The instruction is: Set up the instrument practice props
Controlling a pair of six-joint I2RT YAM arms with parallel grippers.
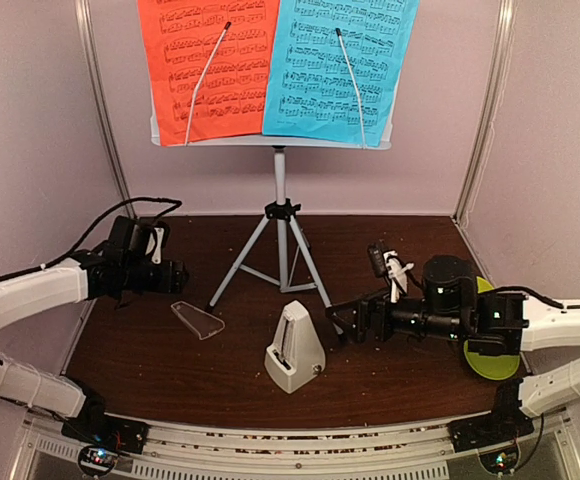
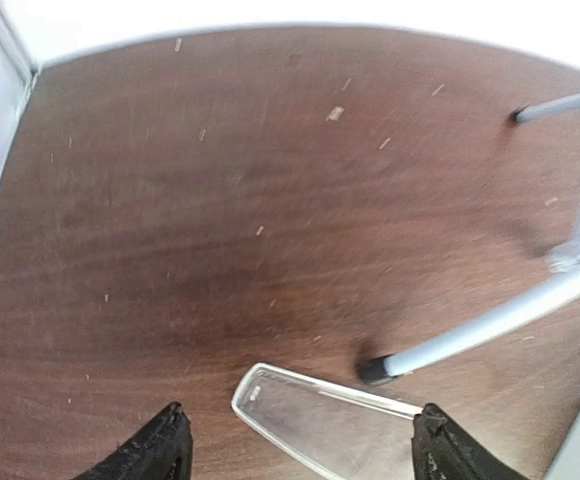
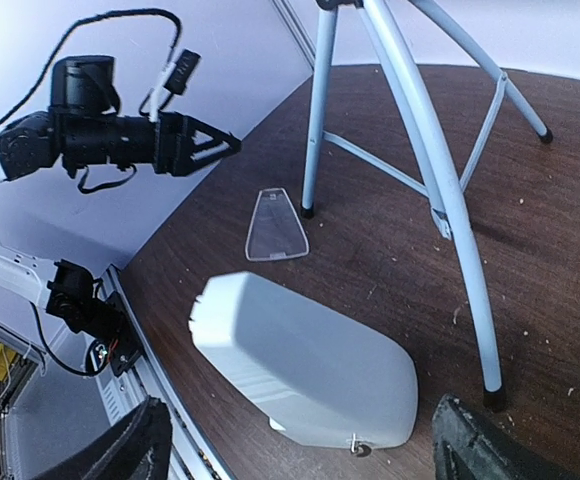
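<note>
The music stand (image 1: 281,215) is on its silver tripod at the back centre, its pale-blue desk (image 1: 270,140) holding a red page (image 1: 205,65) and a blue page (image 1: 340,60). The pale-grey metronome (image 1: 294,347) stands upright at the front centre; it also shows in the right wrist view (image 3: 305,365). Its clear front cover (image 1: 198,319) lies flat on the table to its left, also in the left wrist view (image 2: 330,425). My left gripper (image 2: 300,455) is open above the cover. My right gripper (image 3: 300,445) is open, facing the metronome from the right.
A lime-green plate (image 1: 494,355) lies under my right arm at the right edge. Tripod legs (image 2: 490,325) reach down near the cover. White walls close the back and sides. Crumbs dot the brown table (image 1: 170,370).
</note>
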